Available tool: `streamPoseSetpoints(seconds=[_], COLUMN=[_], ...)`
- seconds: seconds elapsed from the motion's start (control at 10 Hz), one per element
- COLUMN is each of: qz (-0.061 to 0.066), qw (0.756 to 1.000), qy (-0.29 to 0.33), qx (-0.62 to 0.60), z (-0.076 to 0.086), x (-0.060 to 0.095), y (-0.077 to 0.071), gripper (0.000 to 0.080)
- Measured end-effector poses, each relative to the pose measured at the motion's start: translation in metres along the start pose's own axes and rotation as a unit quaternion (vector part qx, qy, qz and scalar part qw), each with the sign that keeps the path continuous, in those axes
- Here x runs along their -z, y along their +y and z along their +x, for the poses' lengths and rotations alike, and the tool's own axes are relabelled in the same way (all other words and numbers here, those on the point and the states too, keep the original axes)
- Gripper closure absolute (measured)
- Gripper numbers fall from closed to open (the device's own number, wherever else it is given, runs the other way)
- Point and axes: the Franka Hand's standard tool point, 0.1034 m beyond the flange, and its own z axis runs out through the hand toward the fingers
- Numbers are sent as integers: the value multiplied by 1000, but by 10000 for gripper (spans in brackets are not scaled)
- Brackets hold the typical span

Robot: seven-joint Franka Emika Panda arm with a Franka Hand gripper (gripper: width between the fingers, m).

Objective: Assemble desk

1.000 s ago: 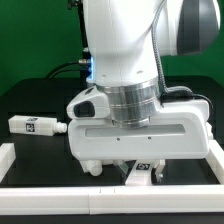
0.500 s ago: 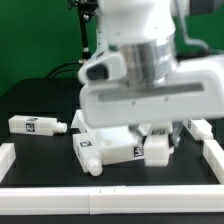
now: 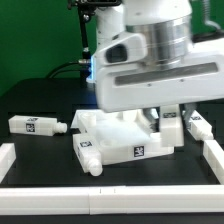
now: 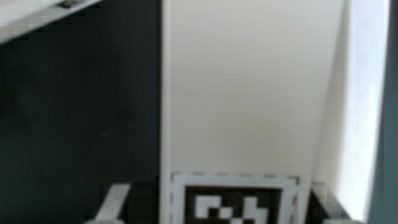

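Observation:
The white desk tabletop panel (image 3: 122,138) lies flat on the black table, a square tag on its front rim. My gripper (image 3: 172,124) hangs just off the panel's corner on the exterior view's right, shut on a short white leg (image 3: 172,130) held level. In the wrist view that tagged leg (image 4: 228,203) sits between my fingers (image 4: 118,200), with the black table beneath it. A second leg (image 3: 88,156) lies against the panel's front corner on the exterior view's left. A third leg (image 3: 35,125) lies further out on that side.
A white border rail (image 3: 100,192) runs along the front and up both sides of the black table. Another tagged white piece (image 3: 198,127) lies by the rail on the exterior view's right. Cables and a green wall stand behind the arm.
The arm has risen and swung toward the exterior view's right, carrying the leg from in front of the panel to its right corner. The panel, covered before, now shows.

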Motion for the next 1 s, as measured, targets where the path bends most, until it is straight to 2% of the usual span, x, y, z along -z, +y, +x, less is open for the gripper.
streamPoseSetpoints(seconds=[0.1, 0.3, 0.4, 0.5, 0.8, 1.0], qz=[-2, -14, -16, -15, -16, -22], qw=[1000, 999, 999, 999, 999, 997], qy=[-3, 8, 15, 16, 16, 20], qx=[31, 50, 49, 47, 48, 70], z=[-21, -64, -70, -66, -69, -123], x=[2, -2, -7, -5, -7, -18], y=[-11, -39, -41, -38, -39, -45], gripper=[518, 517, 517, 517, 517, 517])
